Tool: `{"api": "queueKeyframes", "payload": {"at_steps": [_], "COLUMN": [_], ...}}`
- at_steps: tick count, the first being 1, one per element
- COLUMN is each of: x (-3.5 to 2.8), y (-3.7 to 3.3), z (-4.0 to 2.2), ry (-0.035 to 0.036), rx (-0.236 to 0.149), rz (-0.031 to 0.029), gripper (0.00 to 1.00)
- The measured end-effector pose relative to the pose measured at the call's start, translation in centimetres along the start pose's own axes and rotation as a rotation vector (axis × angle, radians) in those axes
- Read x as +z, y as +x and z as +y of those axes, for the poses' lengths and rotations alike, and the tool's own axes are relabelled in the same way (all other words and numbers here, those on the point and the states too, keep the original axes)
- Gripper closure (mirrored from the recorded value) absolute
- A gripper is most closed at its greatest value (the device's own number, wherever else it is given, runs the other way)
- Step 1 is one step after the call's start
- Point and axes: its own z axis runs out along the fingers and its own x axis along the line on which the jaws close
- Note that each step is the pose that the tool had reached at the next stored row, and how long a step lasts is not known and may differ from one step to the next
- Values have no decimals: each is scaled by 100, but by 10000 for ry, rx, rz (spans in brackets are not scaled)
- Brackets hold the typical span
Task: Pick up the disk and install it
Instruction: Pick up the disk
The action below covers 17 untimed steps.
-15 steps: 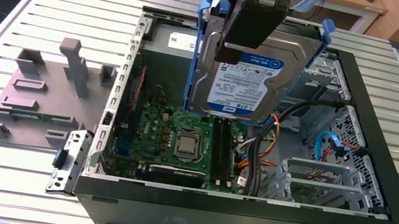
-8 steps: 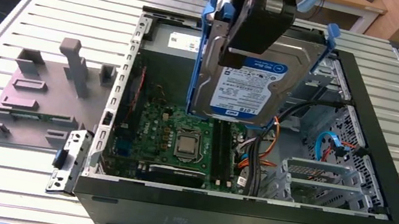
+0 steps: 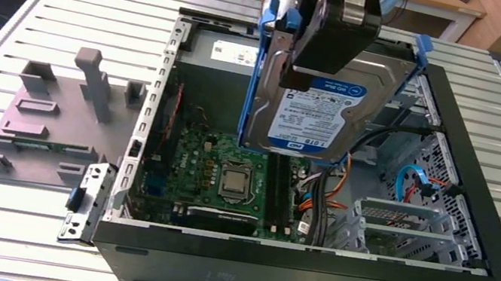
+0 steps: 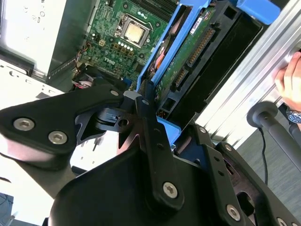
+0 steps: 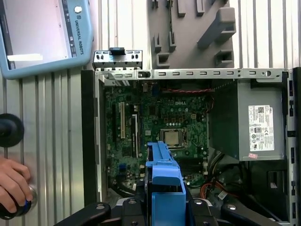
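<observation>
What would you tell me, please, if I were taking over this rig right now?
Gripper: shut on the disk, clamped near its upper end.
Disk: hangs upright in the air over the open computer case, above the motherboard, with its blue rails on.
Done: the disk is picked up.
Left: it is not yet seated in the case.
Note: a person's hand is on the table beside the case.
</observation>
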Motion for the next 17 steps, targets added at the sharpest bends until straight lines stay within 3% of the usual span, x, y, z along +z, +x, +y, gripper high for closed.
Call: {"api": "queueKeyframes", "payload": {"at_steps": [8, 10, 17], "x": [6, 32, 34], "y": [10, 137, 151], "z": [-19, -114, -119], "ry": [-1, 0, 0], "rx": [0, 0, 0], "rz": [0, 1, 0], "gripper": [64, 64, 64]}}
